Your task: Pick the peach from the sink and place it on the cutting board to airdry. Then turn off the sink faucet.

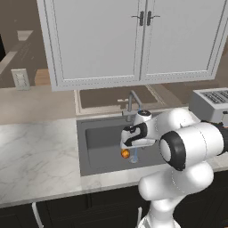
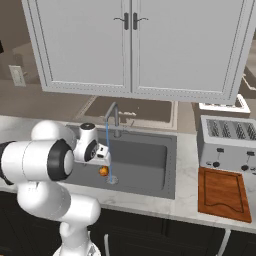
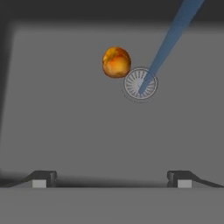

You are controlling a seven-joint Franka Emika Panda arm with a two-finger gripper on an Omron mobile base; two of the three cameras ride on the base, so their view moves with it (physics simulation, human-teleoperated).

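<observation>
Marble counter [image 1: 40,156] under white cabinets [image 2: 132,45]. Sink [image 2: 145,160] dark grey, peach [image 3: 116,62] on floor just beside drain [image 3: 140,84], water stream [image 3: 168,37] hitting drain. Gripper [image 3: 111,179] above basin, fingers spread wide, nothing held. Right base view adds cutting board [image 2: 222,194] in front of toaster [image 2: 227,142]. Faucet [image 1: 132,103] partly behind arm in left base view, lever hard to make out.

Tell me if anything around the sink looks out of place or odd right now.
The sink faucet is running: a thin blue stream falls onto the drain. The peach lies loose on the sink floor right beside that drain. The open end effector hovers above, holding nothing. Nothing looks spilled or damaged.
</observation>
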